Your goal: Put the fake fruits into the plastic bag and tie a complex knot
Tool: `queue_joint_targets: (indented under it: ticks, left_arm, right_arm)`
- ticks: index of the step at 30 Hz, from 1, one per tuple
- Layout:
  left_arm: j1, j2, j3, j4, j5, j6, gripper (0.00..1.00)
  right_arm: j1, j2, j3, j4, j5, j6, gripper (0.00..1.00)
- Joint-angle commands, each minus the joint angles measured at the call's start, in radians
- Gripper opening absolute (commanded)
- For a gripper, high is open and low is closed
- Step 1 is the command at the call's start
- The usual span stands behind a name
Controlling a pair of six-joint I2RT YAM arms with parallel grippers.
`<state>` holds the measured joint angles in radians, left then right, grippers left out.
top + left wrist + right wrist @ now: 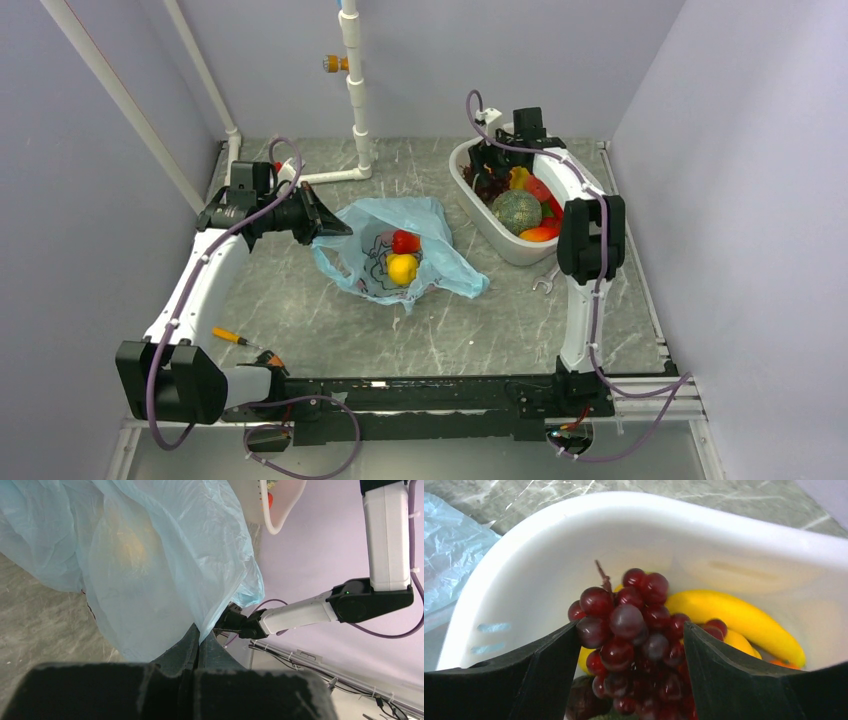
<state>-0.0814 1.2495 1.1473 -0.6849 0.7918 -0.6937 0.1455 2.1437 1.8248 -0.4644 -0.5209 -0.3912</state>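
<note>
The grapes (626,622) sit between the fingers of the right gripper (631,627), inside the white basket (549,545). The jaws stand wide, one finger touching each side of the bunch; whether they already bear its weight I cannot tell. I judge the bunch light but awkward to handle: many small glossy balls that roll against each other, loosely joined, so a squeeze across the middle can let single grapes slide and the cluster sag or swing. The thick middle, where the fingers flank it now, looks the surest hold. The thin stem sticking up beyond the fingertips is too slight for these broad pads

Just past the right finger lies a yellow banana (734,615), touching the bunch from behind, with a sliver of orange fruit at its far end. Under the fingertips a dark fruit is too cut off to name. The basket wall curves close around the left finger, so a lift has to go up before it goes sideways. The netted melon (516,210) lies in the same basket, nearer the arm's elbow

Out to the left of this gripper the plastic bag (450,270) lies on the table, a red fruit (405,241) and a yellow fruit (402,268) in its mouth. The left gripper (198,641) is clamped on the bag's film at the far edge, holding it up. The mouth looks slack, and the rim could fold in front of an incoming load
</note>
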Motion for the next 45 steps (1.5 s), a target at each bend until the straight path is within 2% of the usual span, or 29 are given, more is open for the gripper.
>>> queue_joint_targets:
  ticks: [1, 3, 5, 8, 14, 15, 24, 30, 35, 40, 43, 45]
  left_arm:
    - [0.006, 0.007, 0.03, 0.009, 0.009, 0.017, 0.0]
    - [0.006, 0.008, 0.03, 0.008, 0.007, 0.018, 0.0]
    - [0.007, 0.008, 0.029, 0.008, 0.009, 0.018, 0.0]
    - [0.008, 0.009, 0.033, 0.006, 0.008, 0.022, 0.0]
    - [0.011, 0.01, 0.03, 0.005, 0.015, 0.021, 0.0]
    - [0.011, 0.01, 0.03, 0.004, 0.015, 0.021, 0.0]
    - [0.012, 0.006, 0.025, -0.001, 0.017, 0.026, 0.0]
    - [0.012, -0.001, 0.022, -0.006, 0.018, 0.028, 0.0]
    - [0.012, -0.004, 0.018, -0.006, 0.026, 0.026, 0.0]
    - [0.013, -0.004, 0.012, 0.005, 0.042, 0.007, 0.0]
    - [0.014, 0.0, 0.019, 0.005, 0.052, -0.001, 0.0]
    - [0.014, 0.003, 0.021, 0.005, 0.057, -0.003, 0.0]
  right_arm:
    - [0.002, 0.091, 0.101, -0.063, -0.123, -0.069, 0.76]
    - [0.002, 0.118, 0.121, -0.074, -0.118, -0.078, 0.73]
    - [0.001, 0.14, 0.135, -0.091, -0.107, -0.087, 0.66]
    - [-0.007, 0.129, 0.114, -0.081, -0.113, -0.072, 0.46]
    - [-0.033, -0.024, 0.026, 0.04, -0.159, 0.003, 0.03]
    - [-0.038, -0.045, 0.024, 0.054, -0.165, 0.024, 0.0]
    - [-0.106, -0.191, 0.033, 0.169, -0.221, 0.214, 0.0]
    - [-0.12, -0.275, 0.042, 0.179, -0.236, 0.246, 0.0]
    - [-0.11, -0.435, 0.011, 0.142, -0.36, 0.267, 0.0]
    - [-0.007, -0.659, -0.162, 0.072, -0.46, 0.242, 0.0]
    - [0.135, -0.803, -0.313, 0.046, -0.459, 0.235, 0.0]
    - [0.247, -0.889, -0.409, 0.103, -0.433, 0.279, 0.0]
